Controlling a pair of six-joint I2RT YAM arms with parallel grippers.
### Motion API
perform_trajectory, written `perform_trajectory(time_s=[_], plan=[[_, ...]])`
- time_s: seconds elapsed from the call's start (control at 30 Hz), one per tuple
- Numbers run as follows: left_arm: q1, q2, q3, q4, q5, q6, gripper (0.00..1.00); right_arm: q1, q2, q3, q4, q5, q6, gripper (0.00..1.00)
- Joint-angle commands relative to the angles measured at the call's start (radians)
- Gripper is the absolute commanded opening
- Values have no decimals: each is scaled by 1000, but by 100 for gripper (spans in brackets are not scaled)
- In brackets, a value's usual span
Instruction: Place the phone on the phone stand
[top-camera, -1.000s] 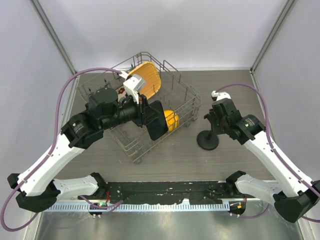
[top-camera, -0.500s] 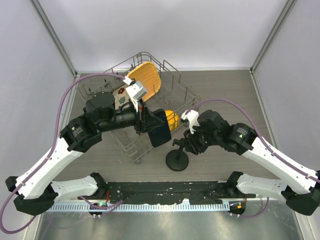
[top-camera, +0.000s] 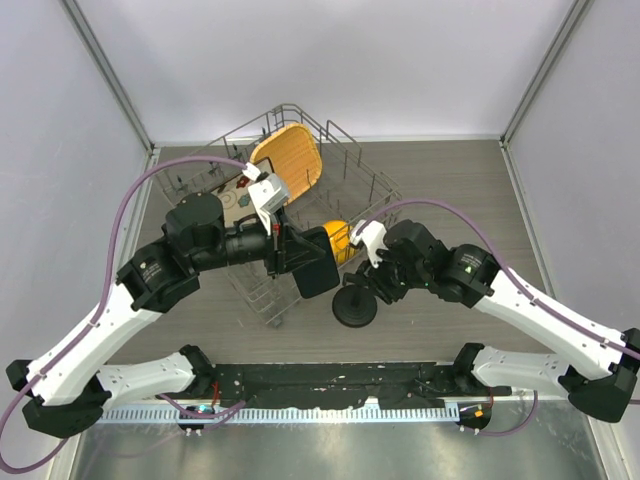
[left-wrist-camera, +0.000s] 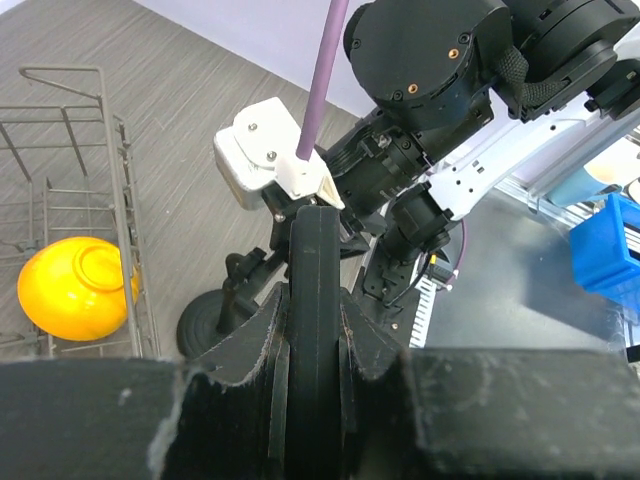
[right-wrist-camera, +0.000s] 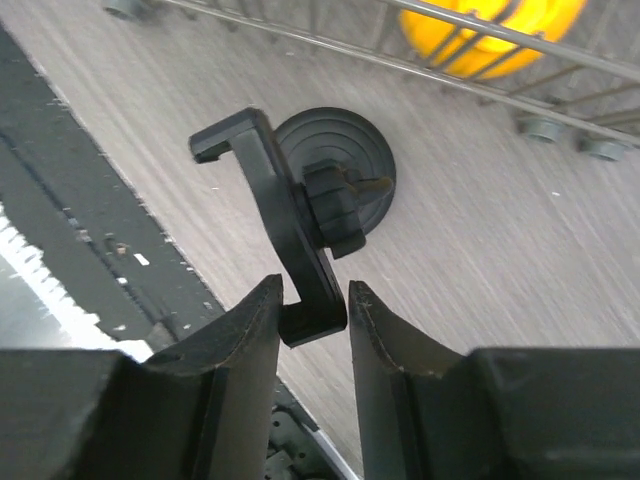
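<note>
The left claw (left-wrist-camera: 316, 335) is shut tight on the phone (left-wrist-camera: 318, 250). The phone is held with its broad face up, squeezed between the two fingers (left-wrist-camera: 245, 350). From above, it hangs in the air over the near corner of the wire rack (top-camera: 375, 215). Its dark flat face is turned up toward the top camera. The phone is not on the stand (top-camera: 354, 306). The two are near each other, but they do not touch.

The right claw (right-wrist-camera: 312, 300) is closed on the stand. Its two fingers pinch the low end of the holder (right-wrist-camera: 265, 190), the flat black piece with a little hook at the top. The round base (right-wrist-camera: 355, 150) shows past the holder, with rings on it like a target. The stand is toward the near side of the brown tabletop (top-camera: 450, 170), just beside the rack and to the right of the phone. I cannot tell if the base sits flat on the tabletop or is lifted a bit.

A yellow bowl (left-wrist-camera: 75, 290) lies inside the rack, close behind the phone and the stand. An orange plate (top-camera: 292, 160) leans up at the far side of the rack.
</note>
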Motion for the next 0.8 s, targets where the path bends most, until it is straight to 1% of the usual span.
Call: perform_trajectory(time_s=[0.0, 0.07, 0.1, 0.17, 0.2, 0.3, 0.37, 0.43, 0.5, 0.57, 0.67, 0.77], plan=[[-1, -13, 7, 118, 23, 22, 0, 3, -39, -12, -39, 183, 25, 44], [-1, -6, 10, 118, 29, 22, 0, 1, -46, 9, -57, 221, 87, 51], [-1, 0, 16, 115, 30, 22, 0, 1, -57, 17, -65, 230, 118, 59], [-3, 6, 24, 106, 33, 22, 0, 1, -66, 32, -71, 240, 179, 63], [-1, 11, 27, 108, 33, 25, 0, 1, -75, 34, -71, 237, 254, 64], [-3, 17, 24, 117, 33, 22, 0, 1, -111, 0, -37, 240, 415, 64], [-1, 23, 21, 131, 32, 17, 0, 1, -157, -31, -34, 264, 474, 64], [-1, 34, 19, 132, 29, 16, 0, 1, -209, -55, -11, 278, 540, 60], [-1, 49, 36, 121, 10, 9, 0, 1, -252, -97, 30, 267, 569, 55], [-3, 86, 82, 77, -39, -10, 0, 1, -307, -138, 107, 237, 582, 55], [-3, 128, 130, 22, -66, -27, 0, 3, -315, -166, 151, 209, 569, 52], [-1, 129, 125, 22, -85, -37, 0, 4, -292, -170, 156, 209, 553, 50]])
